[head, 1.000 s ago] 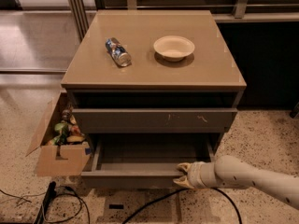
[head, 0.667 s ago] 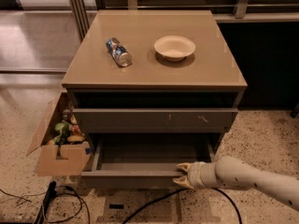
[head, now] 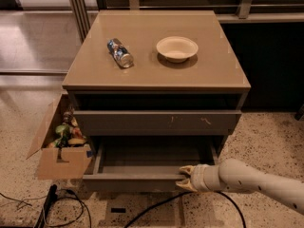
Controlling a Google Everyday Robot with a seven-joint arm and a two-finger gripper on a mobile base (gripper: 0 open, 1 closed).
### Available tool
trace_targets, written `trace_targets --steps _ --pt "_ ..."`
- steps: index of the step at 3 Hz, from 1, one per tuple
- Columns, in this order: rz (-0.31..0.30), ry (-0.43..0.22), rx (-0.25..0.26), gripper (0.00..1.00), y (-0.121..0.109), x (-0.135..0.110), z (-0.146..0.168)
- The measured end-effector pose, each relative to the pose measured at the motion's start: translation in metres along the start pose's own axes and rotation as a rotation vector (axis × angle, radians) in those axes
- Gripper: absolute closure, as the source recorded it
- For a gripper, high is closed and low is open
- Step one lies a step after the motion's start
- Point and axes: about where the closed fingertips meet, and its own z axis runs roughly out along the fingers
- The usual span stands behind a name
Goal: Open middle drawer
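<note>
Dark grey is shown by the middle drawer (head: 133, 182), pale cream by the gripper (head: 185, 177) at its front, speckles by the floor (head: 268, 137)

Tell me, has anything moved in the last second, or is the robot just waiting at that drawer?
Nothing visibly changed. The gripper is still at the front edge of the pulled-out middle drawer, right of centre. The can and bowl on the cabinet top lie where they were.

Dim light; tool (head: 186, 177) at drawer front (head: 133, 182)

One can (head: 119, 53), one bowl (head: 176, 48), one box (head: 61, 163), two drawers (head: 156, 122), one end effector (head: 184, 177) at the middle drawer (head: 135, 180).
</note>
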Motion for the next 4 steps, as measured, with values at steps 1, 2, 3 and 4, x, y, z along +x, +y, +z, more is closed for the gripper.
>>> trace_targets --steps 1,2,3,4 --pt "0.000 0.000 0.000 0.37 0.0000 0.0000 0.0000" --pt "0.000 0.000 0.000 0.13 0.0000 0.0000 0.0000" --pt "0.000 0.000 0.000 0.00 0.0001 0.0000 0.0001" --pt "-0.001 -0.005 -0.015 0.00 0.0006 -0.0018 0.0028"
